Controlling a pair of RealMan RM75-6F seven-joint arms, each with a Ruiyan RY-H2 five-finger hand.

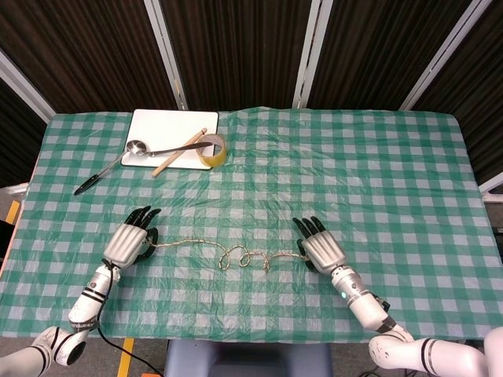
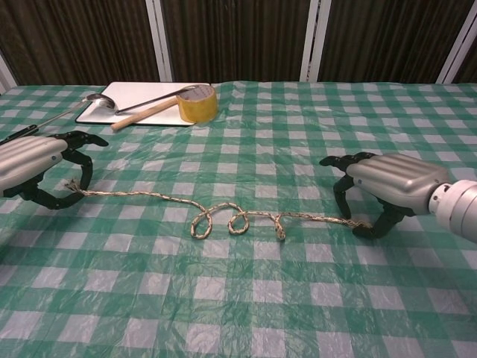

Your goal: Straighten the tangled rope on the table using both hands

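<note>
A thin tan rope [image 1: 236, 255] [image 2: 238, 220] lies across the checked tablecloth, with a couple of small loops near its middle. My left hand [image 1: 130, 242] [image 2: 33, 165] pinches the rope's left end between thumb and curled fingers. At the other end, my right hand [image 1: 322, 250] [image 2: 391, 183] is lowered over the rope, its fingertips [image 2: 344, 212] and thumb closed around the frayed right tip against the cloth. The tip itself is hidden under that hand.
At the back left stands a white board [image 1: 157, 126] [image 2: 130, 93] carrying a metal ladle [image 1: 137, 148], a wooden stick [image 1: 179, 153] and a roll of yellow tape [image 1: 211, 149] [image 2: 197, 103]. The table's front edge runs close below both hands.
</note>
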